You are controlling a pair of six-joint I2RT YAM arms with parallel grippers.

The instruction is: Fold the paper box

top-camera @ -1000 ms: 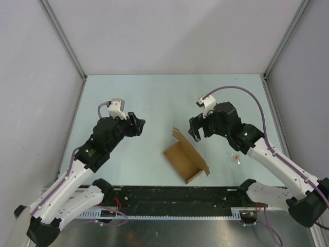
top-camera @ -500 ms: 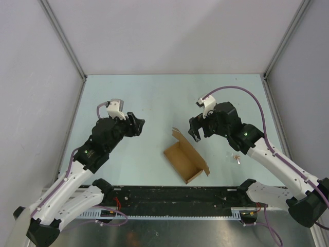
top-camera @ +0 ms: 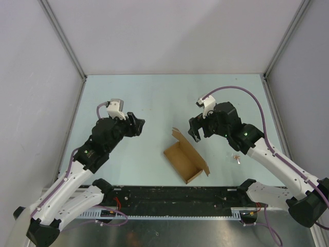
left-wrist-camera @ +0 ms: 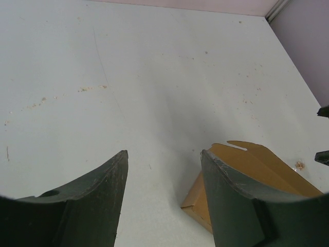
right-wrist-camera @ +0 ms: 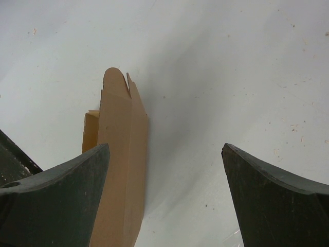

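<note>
The paper box (top-camera: 186,158) is a brown cardboard piece, partly folded into an open rectangular tray with a raised flap, lying on the table between the arms. My left gripper (top-camera: 138,125) is open and empty, hovering to the box's left; in the left wrist view the box (left-wrist-camera: 257,175) shows behind the right finger. My right gripper (top-camera: 194,131) is open and empty, just above the box's far flap end. In the right wrist view the box's upright flap (right-wrist-camera: 121,154) stands beside the left finger, not between closed jaws.
A small scrap (top-camera: 237,157) lies on the table right of the box. Grey walls enclose the pale green table (top-camera: 154,98) on three sides. A black rail (top-camera: 175,195) runs along the near edge between the arm bases.
The left arm, the right arm and the box have not visibly moved.
</note>
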